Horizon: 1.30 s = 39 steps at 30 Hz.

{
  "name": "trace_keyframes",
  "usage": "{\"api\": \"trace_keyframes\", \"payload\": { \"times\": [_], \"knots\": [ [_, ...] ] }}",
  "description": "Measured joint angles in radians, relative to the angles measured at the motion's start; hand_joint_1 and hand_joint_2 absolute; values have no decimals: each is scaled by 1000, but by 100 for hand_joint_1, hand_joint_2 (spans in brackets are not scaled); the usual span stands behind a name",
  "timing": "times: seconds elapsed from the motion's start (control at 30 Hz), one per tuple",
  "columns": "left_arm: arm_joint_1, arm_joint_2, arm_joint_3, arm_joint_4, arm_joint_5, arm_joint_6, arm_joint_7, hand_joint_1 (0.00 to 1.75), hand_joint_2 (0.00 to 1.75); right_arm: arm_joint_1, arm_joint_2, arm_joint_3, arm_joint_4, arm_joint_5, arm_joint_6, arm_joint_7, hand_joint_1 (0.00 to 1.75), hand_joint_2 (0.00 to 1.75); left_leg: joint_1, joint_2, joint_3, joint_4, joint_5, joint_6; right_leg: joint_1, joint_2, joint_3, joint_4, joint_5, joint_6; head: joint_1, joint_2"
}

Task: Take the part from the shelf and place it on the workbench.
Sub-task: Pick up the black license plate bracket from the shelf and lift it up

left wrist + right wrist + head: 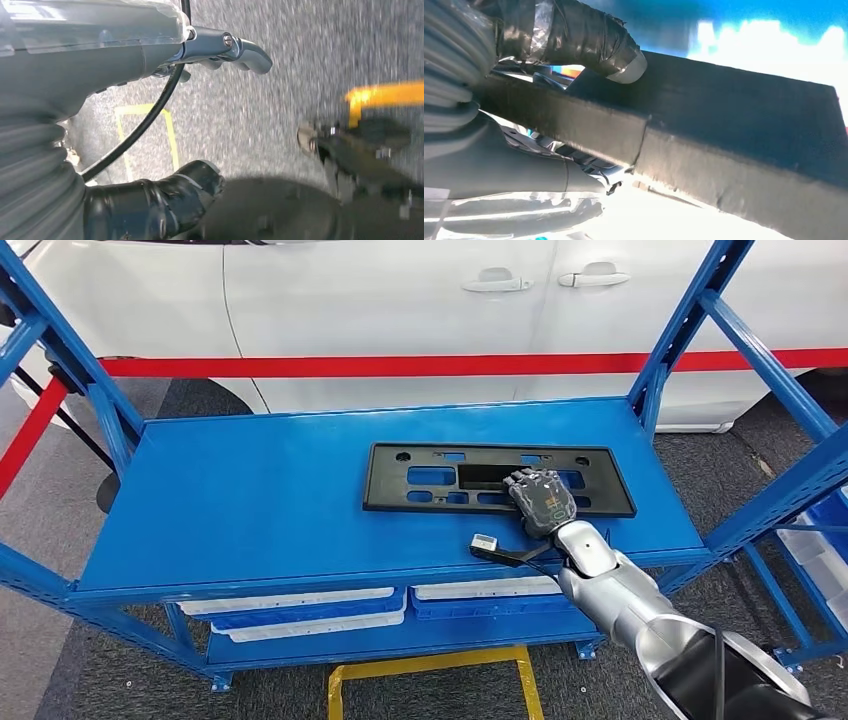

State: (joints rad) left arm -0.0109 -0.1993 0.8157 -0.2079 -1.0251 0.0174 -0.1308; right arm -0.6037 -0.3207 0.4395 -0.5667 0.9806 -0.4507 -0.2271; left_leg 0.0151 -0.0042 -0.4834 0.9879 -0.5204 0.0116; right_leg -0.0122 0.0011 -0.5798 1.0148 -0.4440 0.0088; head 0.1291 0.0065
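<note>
One black part (497, 478) lies flat on the blue shelf (250, 500) toward its right edge; the right hand (541, 501) grasps its near edge, fingers (589, 37) over the rim. The left hand (200, 55) hangs over the floor, its fingers released.

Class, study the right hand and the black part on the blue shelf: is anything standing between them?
Nothing visible does. The right hand already lies on the black part near its right end, and the right wrist view shows a finger over the part's edge.
</note>
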Motion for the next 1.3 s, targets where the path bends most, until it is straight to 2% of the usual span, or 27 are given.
{"api": "trace_keyframes", "payload": {
  "times": [0.17, 0.27, 0.3, 0.33, 0.4, 0.43, 0.47, 0.5, 0.57, 0.6, 0.63, 0.67, 0.73, 0.8, 0.87, 0.93, 0.97, 1.03, 1.17, 1.2, 1.23, 1.3],
  "knots": [
    [7, -2, 6, 0, 0, 2, 10, 0, 175, 96, -37, -51, -328, -20, 0, 0, 175, 175, -3, 1, -5, 8, -4, 10, -6, 2, -4, 0, 1, 5, 0, 0],
    [11, -6, 9, -1, 0, 1, 12, 0, 175, 129, -62, -64, -490, -7, 0, 2, 175, 175, -1, 2, 4, -11, 8, 22, -4, 1, -2, -6, 2, 16, 0, 0],
    [12, -9, 9, -2, 0, 1, 13, 0, 175, 137, -70, -69, -529, -6, -1, 3, 175, 175, 2, 3, 10, -24, 16, 27, -4, 0, -8, 7, -7, 20, 0, 0],
    [13, -12, 10, -3, 0, 0, 13, 0, 175, 144, -78, -74, -561, -6, -2, 3, 175, 175, 5, 5, 16, -35, 22, 32, -4, 0, -25, 43, -28, 23, 1, 0],
    [16, -17, 12, -4, 0, 0, 13, 0, 175, 157, -90, -83, -605, -7, -3, 5, 175, 175, 7, 7, 19, -41, 25, 36, -9, 0, -89, 169, -84, 29, 1, 0],
    [17, -18, 13, -5, 0, 0, 13, 0, 175, 165, -94, -86, -620, -7, -3, 5, 175, 175, 8, 7, 20, -40, 23, 36, -11, 0, -124, 232, -103, 34, 1, 0],
    [17, -20, 14, -6, 0, 0, 13, 0, 175, 173, -97, -88, -632, -6, -3, 5, 175, 175, 9, 7, 21, -37, 20, 35, -15, 0, -146, 267, -102, 38, 1, 0],
    [17, -21, 15, -6, 0, 0, 14, 0, 175, 180, -100, -89, -643, -4, -4, 5, 175, 175, 11, 7, 24, -32, 15, 31, -19, 0, -149, 263, -81, 43, 1, 0],
    [18, -23, 15, -8, -2, 0, 18, 0, 175, 189, -106, -90, -667, 14, -6, 7, 175, 175, 18, 5, 26, -15, -2, 17, -28, -2, -109, 160, -7, 52, 1, 0],
    [18, -23, 15, -9, -4, 0, 21, 0, 175, 193, -109, -91, -680, 29, -6, 10, 175, 175, 19, 4, 22, -3, -13, 8, -27, -2, -82, 107, 18, 54, 1, 0],
    [18, -23, 16, -11, -7, 0, 25, 0, 175, 200, -111, -91, -696, 43, -6, 16, 175, 175, 18, 2, 18, 8, -21, 0, -26, -1, -66, 73, 27, 52, 1, 0],
    [19, -24, 16, -13, -11, 0, 29, 0, 175, 211, -114, -91, -713, 56, -6, 24, 175, 175, 16, 1, 14, 16, -27, -6, -22, -1, -59, 61, 21, 46, 1, 0],
    [18, -24, 16, -17, -20, 0, 34, 0, 175, 233, -120, -93, -747, 73, -5, 37, 175, 175, 15, -1, 8, 24, -30, -15, -20, 0, -64, 61, 8, 26, 0, 0],
    [19, -24, 17, -23, -28, -3, 37, 0, 175, 250, -125, -96, -775, 80, -5, 42, 175, 175, 17, -1, 0, 44, -50, -21, -22, 0, -67, 57, 2, 10, 0, 0],
    [19, -24, 17, -28, -35, -6, 40, 0, 175, 263, -129, -100, -795, 84, -4, 43, 175, 175, 17, 1, -38, 130, -108, -22, -21, -1, -69, 54, 4, -4, 0, 0],
    [19, -24, 17, -33, -41, -9, 45, 0, 175, 272, -131, -102, -805, 89, -1, 45, 175, 175, 14, 1, -98, 261, -168, -19, -12, -2, -74, 54, 8, -14, 0, 0],
    [19, -24, 17, -35, -43, -10, 47, 0, 175, 276, -131, -102, -807, 92, 1, 46, 175, 175, 12, 1, -118, 303, -178, -16, -7, -2, -77, 54, 10, -18, 0, 0],
    [20, -24, 17, -37, -45, -11, 50, 0, 175, 280, -131, -102, -809, 96, 3, 47, 175, 175, 8, 1, -132, 331, -173, -10, -1, -2, -81, 54, 14, -23, 0, 0],
    [20, -24, 17, -38, -45, -12, 50, 0, 175, 281, -131, -102, -809, 96, 3, 47, 175, 175, 7, 1, -130, 326, -166, -8, 1, -2, -81, 54, 15, -24, 0, 0],
    [20, -24, 17, -39, -46, -13, 51, 0, 175, 282, -131, -102, -811, 97, 4, 48, 175, 175, 2, 1, -106, 278, -138, 1, 4, -1, -83, 54, 18, -25, 0, 0],
    [20, -24, 17, -40, -48, -15, 52, 0, 175, 283, -132, -103, -814, 97, 4, 48, 175, 175, -5, 1, -73, 213, -107, 15, 8, -1, -86, 54, 23, -26, 0, 0],
    [20, -24, 17, -48, -55, -22, 57, 0, 175, 286, -138, -105, -825, 98, 13, 51, 175, 175, -19, 5, -12, 59, -25, 42, 11, -3, -94, 45, 51, -12, 0, 0]
  ]
}}
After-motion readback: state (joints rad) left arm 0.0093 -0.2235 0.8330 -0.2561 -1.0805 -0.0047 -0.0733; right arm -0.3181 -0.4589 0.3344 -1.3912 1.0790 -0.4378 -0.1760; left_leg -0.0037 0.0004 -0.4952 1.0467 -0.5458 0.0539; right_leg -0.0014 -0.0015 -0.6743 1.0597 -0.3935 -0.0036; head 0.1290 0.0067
